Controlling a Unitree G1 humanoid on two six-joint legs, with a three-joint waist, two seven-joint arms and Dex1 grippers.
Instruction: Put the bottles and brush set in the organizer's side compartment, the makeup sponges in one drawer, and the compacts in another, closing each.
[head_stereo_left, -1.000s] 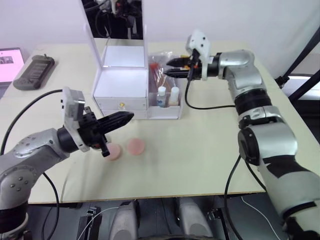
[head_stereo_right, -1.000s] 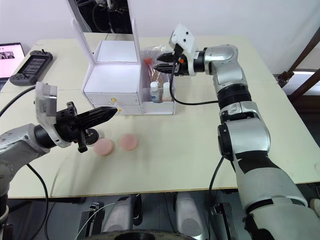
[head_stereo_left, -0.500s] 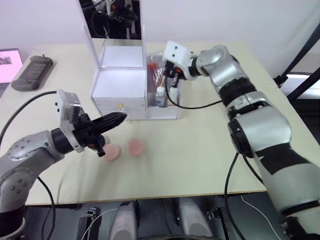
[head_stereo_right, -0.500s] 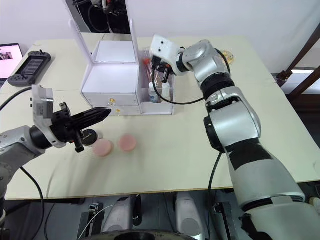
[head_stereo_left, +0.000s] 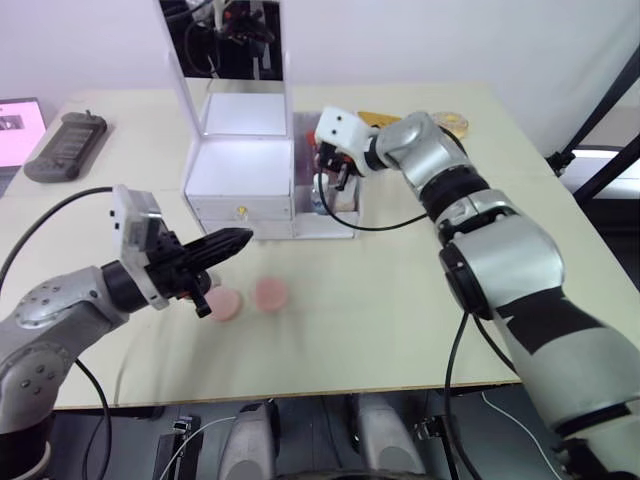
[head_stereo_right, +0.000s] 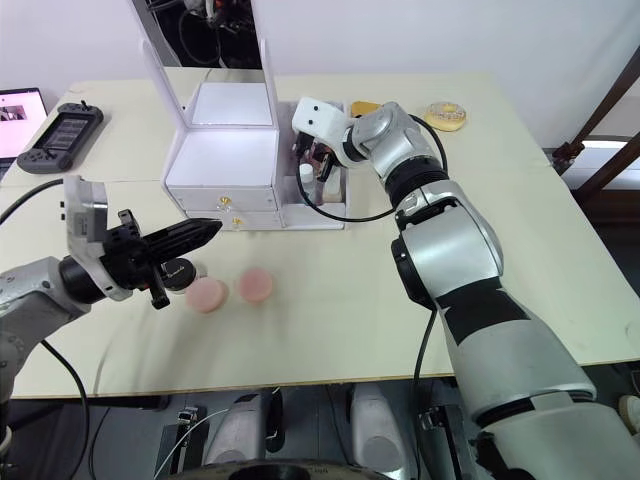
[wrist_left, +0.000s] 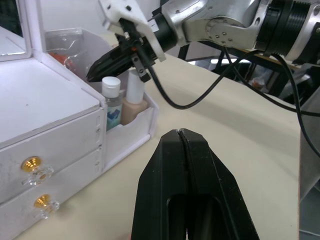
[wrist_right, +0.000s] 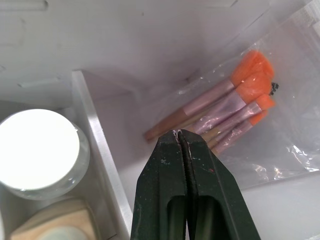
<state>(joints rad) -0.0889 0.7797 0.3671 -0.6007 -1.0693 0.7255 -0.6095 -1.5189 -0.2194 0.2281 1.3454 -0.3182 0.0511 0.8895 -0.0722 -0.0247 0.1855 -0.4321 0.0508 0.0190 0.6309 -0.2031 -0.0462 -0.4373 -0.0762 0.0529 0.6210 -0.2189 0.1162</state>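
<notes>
The right tool is seen with its two black fingers pressed together and nothing held between them, poised above the brush set, a clear crinkled bag of pink-handled, orange-tipped brushes lying in the side compartment of the organizer. Just beside it in the same compartment the two bottles are stood upright: the clear one with the pale blue label and the beige one, touching each other. The bagged brushes are judged light, soft and slippery, so a pinch on the handles through the film would hold better than one on loose film; the bottles are judged light, stiff and smooth, best taken around the body below the cap. The left tool is likewise closed on nothing, held over the counter in front of the two gold-knobbed drawers, both of which appear shut. Near it on the counter the two makeup sponges lie flat, side by side; they are judged very light and compressible, best pinched at an edge. A round black compact is partly seen next to the left tool; it is judged rigid and smooth, to be gripped across its rim. The side-compartment step appears done, the drawers not yet filled.
</notes>
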